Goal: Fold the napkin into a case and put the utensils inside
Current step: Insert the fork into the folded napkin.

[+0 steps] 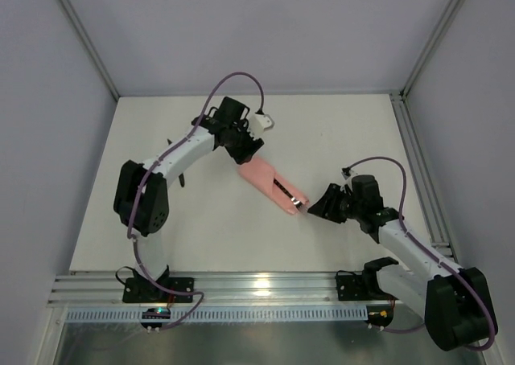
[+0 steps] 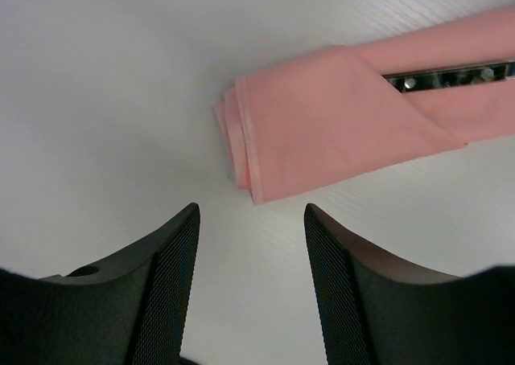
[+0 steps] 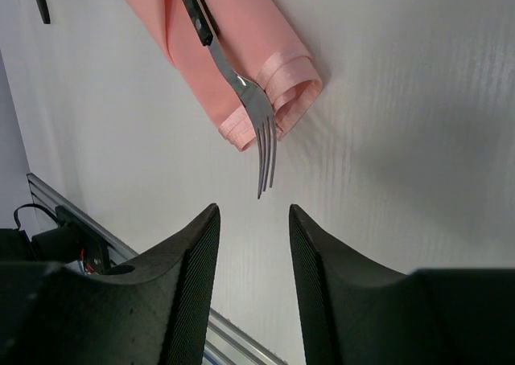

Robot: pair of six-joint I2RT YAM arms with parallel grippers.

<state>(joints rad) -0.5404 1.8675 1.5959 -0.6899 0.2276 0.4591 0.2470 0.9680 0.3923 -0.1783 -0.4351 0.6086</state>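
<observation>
Case (image 2: 338, 132), limp cloth, lies just ahead of the empty, parted left gripper (image 2: 251, 212) and right gripper (image 3: 253, 211); its stiff, slick fork (image 3: 225, 63) probably wants pinching at the neck.

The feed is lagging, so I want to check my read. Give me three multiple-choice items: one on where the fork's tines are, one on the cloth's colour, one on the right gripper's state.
1. Where are the tines of the fork?
A) sticking out past the end of the case nearest the right gripper
B) wholly hidden inside the case
C) lying on the table, far from the case

2. What colour is the case?
A) white
B) pale pink
C) blue

3. How is the right gripper?
A) shut on the fork
B) shut on the case
C) open, holding nothing

Answers:
1 A: the right wrist view shows the tines reaching beyond the folded end, pointing toward the fingers.
2 B: the cloth is pink against the white table.
3 C: the fingers stand apart with only bare table between them.
</observation>
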